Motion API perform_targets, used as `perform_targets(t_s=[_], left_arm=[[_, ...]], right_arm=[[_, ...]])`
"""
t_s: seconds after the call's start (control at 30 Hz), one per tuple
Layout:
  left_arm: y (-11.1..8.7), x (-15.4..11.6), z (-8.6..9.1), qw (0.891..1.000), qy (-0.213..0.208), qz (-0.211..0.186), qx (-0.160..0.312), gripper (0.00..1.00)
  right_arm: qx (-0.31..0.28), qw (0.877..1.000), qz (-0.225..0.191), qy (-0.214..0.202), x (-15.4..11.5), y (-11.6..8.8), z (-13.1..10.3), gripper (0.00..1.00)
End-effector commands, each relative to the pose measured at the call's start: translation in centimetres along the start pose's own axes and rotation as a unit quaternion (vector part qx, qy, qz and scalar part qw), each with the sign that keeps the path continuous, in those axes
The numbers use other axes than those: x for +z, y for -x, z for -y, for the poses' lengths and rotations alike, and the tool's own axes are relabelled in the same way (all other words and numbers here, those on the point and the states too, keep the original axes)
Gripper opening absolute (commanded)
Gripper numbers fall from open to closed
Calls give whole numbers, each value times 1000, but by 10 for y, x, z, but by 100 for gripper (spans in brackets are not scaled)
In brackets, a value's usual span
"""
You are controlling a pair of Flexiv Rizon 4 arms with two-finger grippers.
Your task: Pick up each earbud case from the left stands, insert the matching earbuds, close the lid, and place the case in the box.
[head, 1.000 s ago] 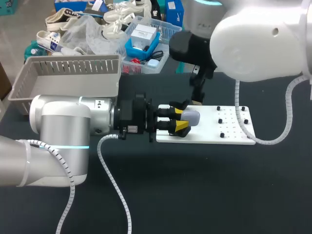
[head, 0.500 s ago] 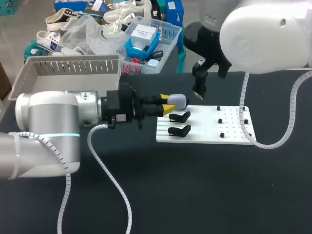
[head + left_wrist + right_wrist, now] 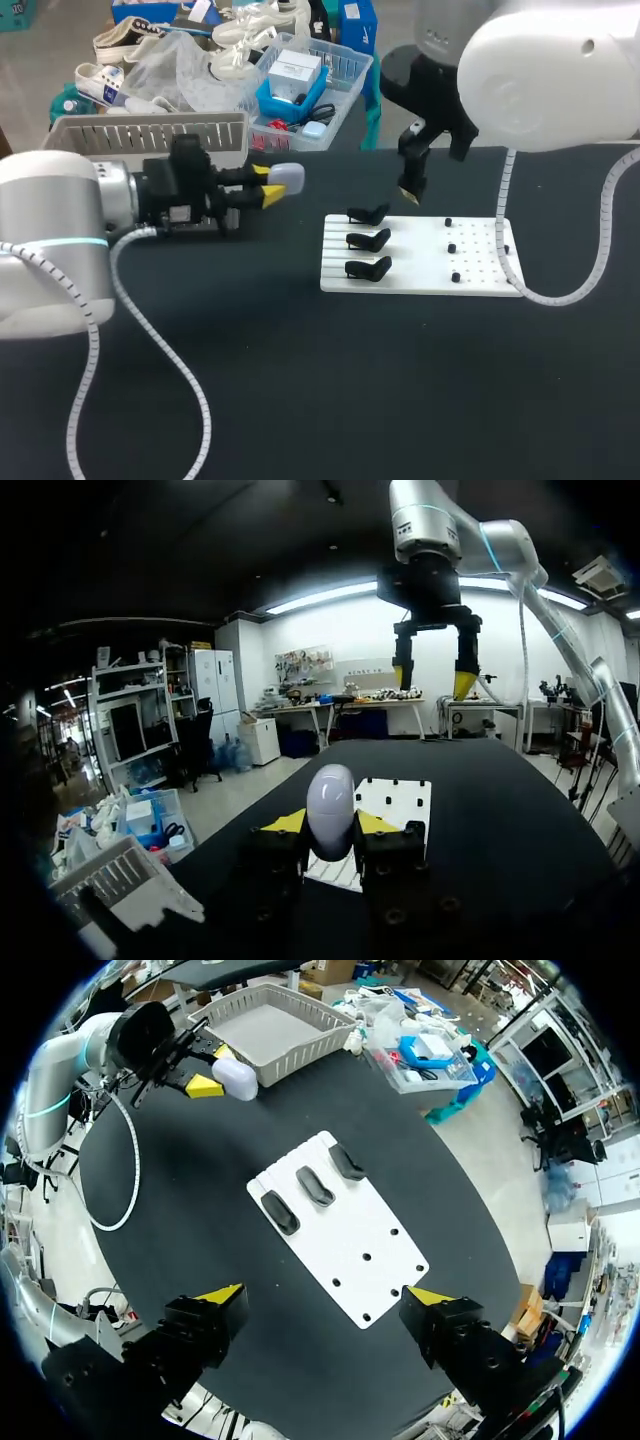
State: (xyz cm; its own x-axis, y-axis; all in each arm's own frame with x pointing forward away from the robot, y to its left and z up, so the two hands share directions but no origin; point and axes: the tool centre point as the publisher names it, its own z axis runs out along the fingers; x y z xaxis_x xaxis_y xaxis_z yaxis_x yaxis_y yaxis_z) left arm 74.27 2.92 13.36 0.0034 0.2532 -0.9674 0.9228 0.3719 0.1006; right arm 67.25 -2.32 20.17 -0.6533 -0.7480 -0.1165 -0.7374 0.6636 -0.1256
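**Head view.** The grey box [image 3: 150, 135], plastic with slatted walls, sits well apart from the white board [image 3: 480, 275], out past the board's stand end at the far edge of the black desk [image 3: 350, 390]. The left arm [image 3: 60, 220] lies level across the box's near side. The left jaws pinch the earbud case [image 3: 287, 177], held in the air off the board's stand end, near the box wall. Three black stands [image 3: 368, 240] sit in a row on the board; small black pegs [image 3: 451, 248] dot its other half. The right arm [image 3: 540, 80] hangs over the board's far edge, the right jaws spread.

**Left wrist view.** The case [image 3: 331, 812] is a smooth, egg-shaped, pale grey shell, gripped on both sides by the yellow tips. The board [image 3: 395, 798] lies ahead of it. The right jaws hang high beyond the board, wide apart.

**Right wrist view.** The board [image 3: 370, 1235] lies below, between the spread right jaws. The stands [image 3: 315, 1186] are curved and glossy. The box [image 3: 270, 1030] shows its flat floor. The case [image 3: 238, 1078] sits between the board and the box.
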Motion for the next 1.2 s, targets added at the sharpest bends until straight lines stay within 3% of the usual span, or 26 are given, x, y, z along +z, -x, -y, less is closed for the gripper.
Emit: perform_targets(t_s=[0.03, 0.33, 0.57, 1.0, 1.03, 1.07, 1.13, 1.17, 1.2], left_arm=[[-3, -26, -16, 998, 58, -14, -11, 0], [-30, -68, -70, 987, 145, -68, -32, 0], [-58, -81, -102, 975, 187, -100, -70, 0], [-95, -91, -144, 946, 256, -129, -153, 0], [-96, -90, -144, 945, 255, -132, -154, 11], [-97, -90, -145, 945, 255, -134, -154, 33], [-97, -89, -145, 945, 257, -135, -154, 63], [-97, -89, -145, 944, 258, -134, -155, 100], [-98, -89, -145, 945, 260, -132, -151, 100]], right_arm=[[1, 1000, 3, -1, 0, -2, -1, 100], [1, 1000, 3, -1, 0, -2, -1, 100], [1, 1000, 3, -1, 0, -2, -1, 100], [1, 1000, 3, -1, 0, -2, -1, 100], [1, 1000, 3, -1, 0, -2, -1, 100], [1, 1000, 3, -1, 0, -2, -1, 100], [1, 1000, 3, -1, 0, -2, -1, 100], [1, 1000, 3, -1, 0, -2, -1, 100], [1, 1000, 3, -1, 0, -2, -1, 100]])
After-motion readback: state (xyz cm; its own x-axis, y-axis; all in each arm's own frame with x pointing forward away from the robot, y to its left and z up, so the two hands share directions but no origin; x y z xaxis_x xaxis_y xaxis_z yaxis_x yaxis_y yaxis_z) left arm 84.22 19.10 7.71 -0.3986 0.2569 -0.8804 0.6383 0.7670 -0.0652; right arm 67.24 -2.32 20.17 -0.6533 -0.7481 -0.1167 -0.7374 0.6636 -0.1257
